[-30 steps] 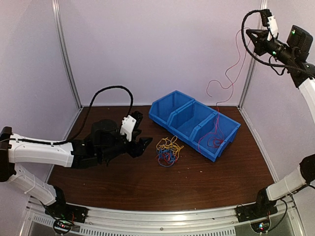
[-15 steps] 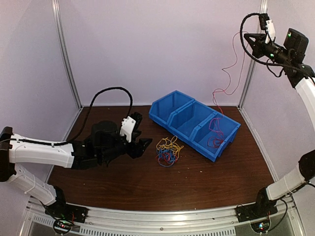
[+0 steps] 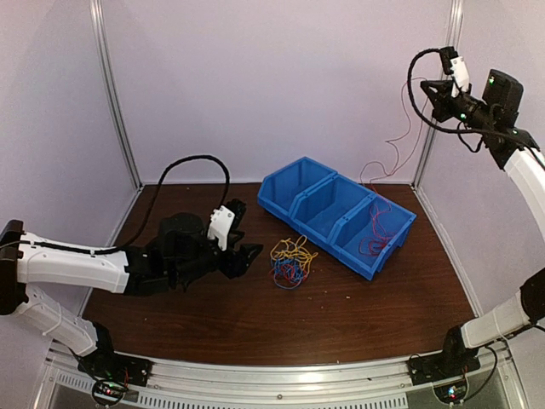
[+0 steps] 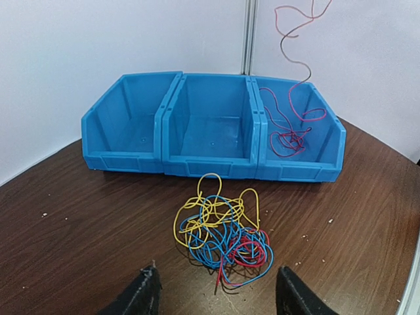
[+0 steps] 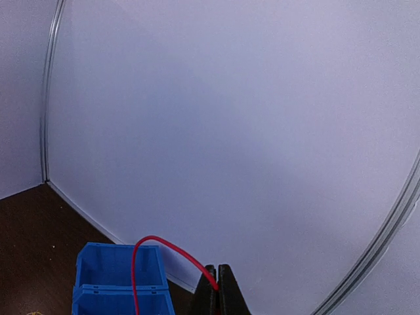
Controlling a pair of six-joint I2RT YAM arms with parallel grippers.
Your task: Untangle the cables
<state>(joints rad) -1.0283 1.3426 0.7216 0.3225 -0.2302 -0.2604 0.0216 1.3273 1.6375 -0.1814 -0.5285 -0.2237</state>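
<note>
Seen from overhead, the right arm is reaching high above the dark brown wooden counter (image 3: 255,324), with its forearm angling upward and its wrist pointing toward the back corner post. The right tool (image 3: 426,83) is pinching one end of a long thin red cable (image 3: 393,149). The cable is trailing down in loose curves and ending in a small heap inside the right-end compartment of the blue plastic three-compartment bin (image 3: 294,183). Holding it that high is probably letting its whole length hang free, so that it is gathering in a compartment of its own. The bunch of thin yellow, blue, red and orange cables (image 3: 289,260) is lying on the counter just in front of the bin, not touching it. The left arm is stretching low across the counter. The left tool (image 3: 247,256) is sitting near the bunch's left side, spread wide and grasping nothing.

In the left wrist view, the left tool (image 4: 218,272) is facing the bunch (image 4: 220,230), which is lying just ahead of the two black fingers (image 4: 141,295) and apparently untouched. This seems a ready stance for picking out another loop. Beyond it, the red cable (image 4: 289,138) is dropping from above into the bin's (image 4: 207,167) right compartment.

In the right wrist view, the right tool (image 5: 217,269) is clenching the red cable (image 5: 170,246), its fingers pressed together on the end. The cable is arching out and falling toward the bin (image 5: 118,275) far below, and most of the view is showing the pale wall.
</note>
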